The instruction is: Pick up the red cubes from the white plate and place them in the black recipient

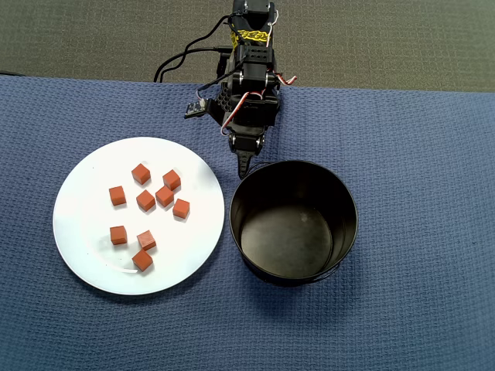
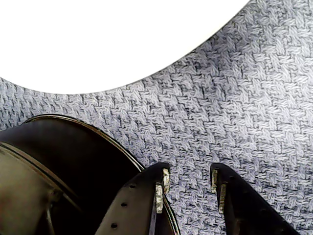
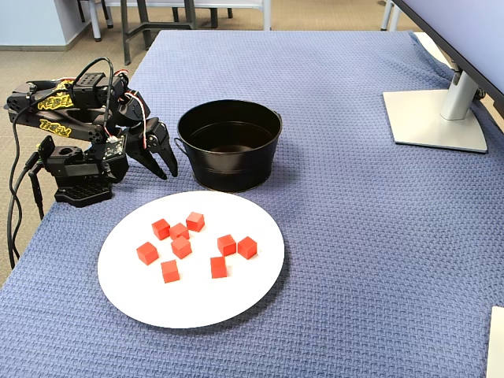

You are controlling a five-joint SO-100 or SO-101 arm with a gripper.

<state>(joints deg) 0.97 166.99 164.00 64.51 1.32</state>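
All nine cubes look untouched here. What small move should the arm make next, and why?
Probably swing the open, empty gripper from beside the black pot over the white plate, toward the nearest red cube. All nine red cubes still lie on the plate, and the pot looks empty.

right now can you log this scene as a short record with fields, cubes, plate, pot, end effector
cubes: nine red cubes, all on the plate, none in the pot
plate: white plate on the blue cloth, left of the pot in the overhead view
pot: black pot, upright and empty
end effector: end effector open, holding nothing, over the cloth beside the pot rim, off the plate
task progress: no cube moved yet
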